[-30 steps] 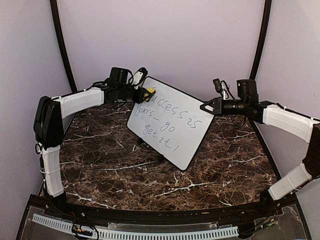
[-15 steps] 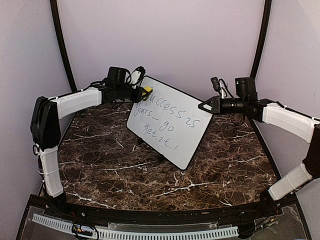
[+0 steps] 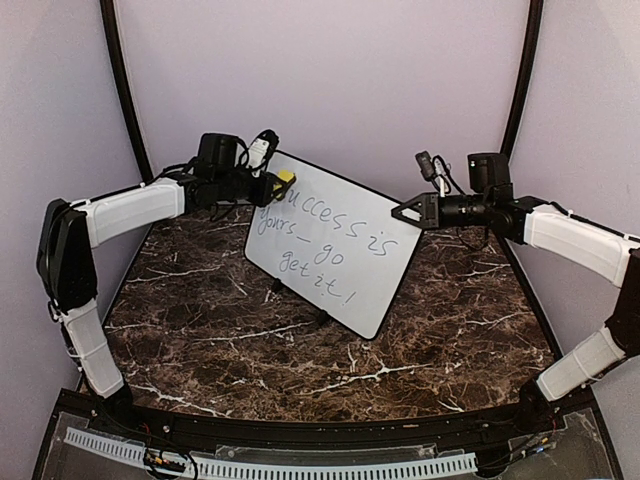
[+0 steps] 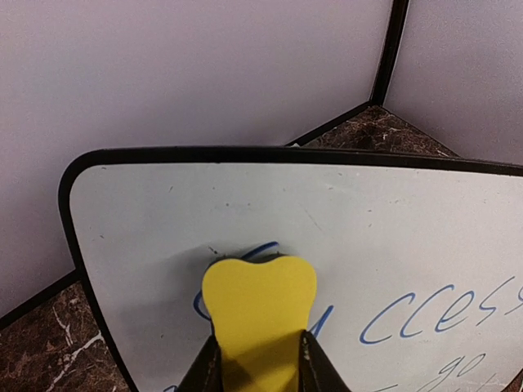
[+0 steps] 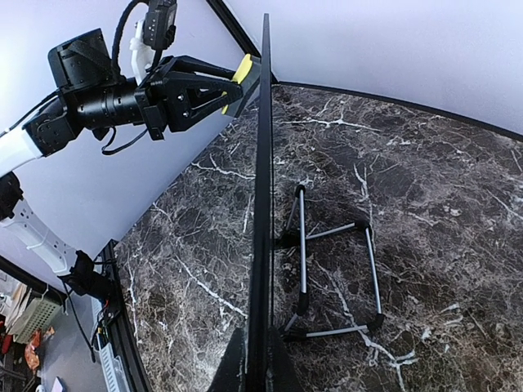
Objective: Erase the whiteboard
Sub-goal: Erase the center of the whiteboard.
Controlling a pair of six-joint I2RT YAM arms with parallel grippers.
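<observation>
The whiteboard (image 3: 335,245) stands tilted on the marble table, with blue handwriting across it. My left gripper (image 3: 272,183) is shut on a yellow eraser (image 3: 285,177), which presses against the board's upper left corner. In the left wrist view the eraser (image 4: 260,302) covers the first blue letter on the whiteboard (image 4: 384,220), squeezed between my fingers (image 4: 211,369). My right gripper (image 3: 403,213) is shut on the board's upper right edge. The right wrist view shows the whiteboard (image 5: 263,163) edge-on between that gripper's (image 5: 262,363) jaws.
A wire stand (image 5: 335,269) with black feet props the board from behind. The dark marble table (image 3: 220,330) is enclosed by pale walls (image 3: 330,80) with black corner posts (image 3: 522,75). A white ridged strip (image 3: 270,465) runs along the near edge.
The left arm has drawn back to the left with the eraser. The board's upper left corner has shifted left with it, and the right gripper has followed slightly left.
</observation>
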